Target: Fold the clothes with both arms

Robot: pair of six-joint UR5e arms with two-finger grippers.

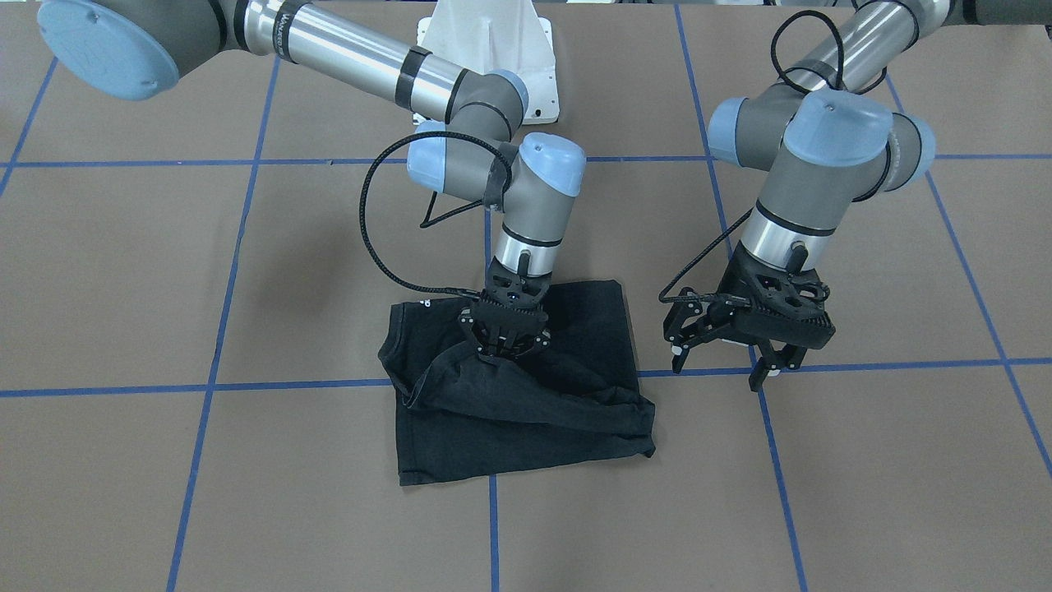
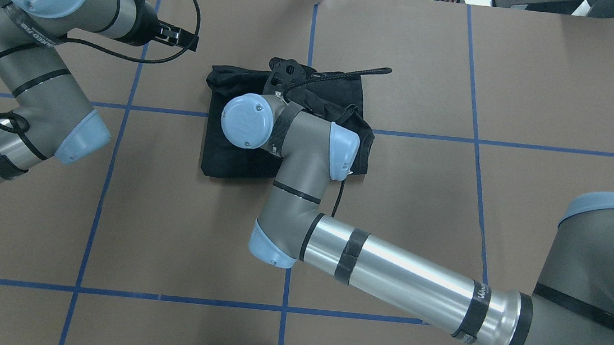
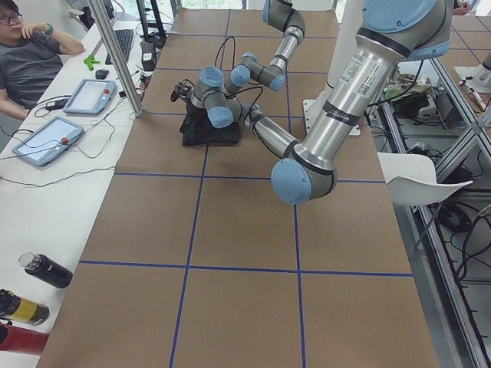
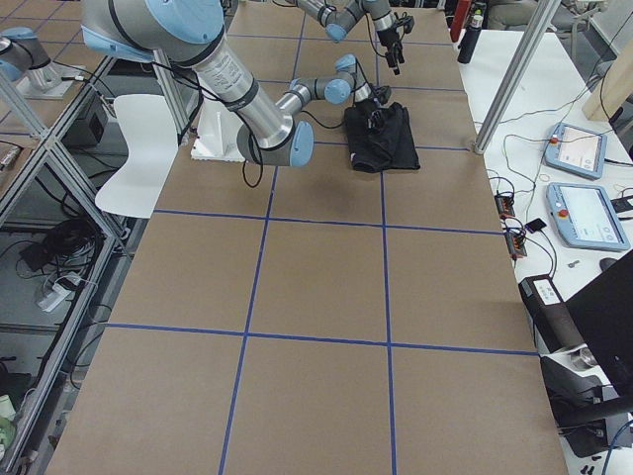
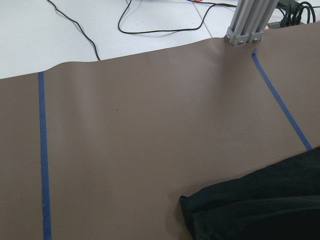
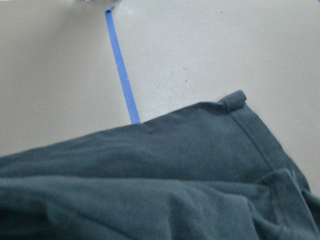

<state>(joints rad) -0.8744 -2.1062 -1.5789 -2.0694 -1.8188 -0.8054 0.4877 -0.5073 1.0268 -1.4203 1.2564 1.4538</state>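
Observation:
The clothes are one black T-shirt (image 1: 526, 403), folded roughly in a rumpled rectangle on the brown table, also seen from overhead (image 2: 230, 148). My right gripper (image 1: 503, 347) stands over the shirt's middle, shut on a pinched ridge of fabric that rises from its near half. Overhead, the right wrist hides most of that gripper (image 2: 285, 72). My left gripper (image 1: 722, 370) hovers open just beside the shirt's edge, holding nothing. The left wrist view catches only a shirt corner (image 5: 260, 205). Fabric folds (image 6: 175, 180) fill the lower half of the right wrist view. A small white print shows at the shirt's edge.
Blue tape lines (image 1: 493, 526) grid the brown table. The white base pedestal (image 1: 493, 49) stands behind the shirt. A metal post (image 5: 250, 20) rises at the table's far edge. A seated person (image 3: 31, 54), tablets (image 3: 46, 138) and bottles (image 3: 42, 270) are on a side bench.

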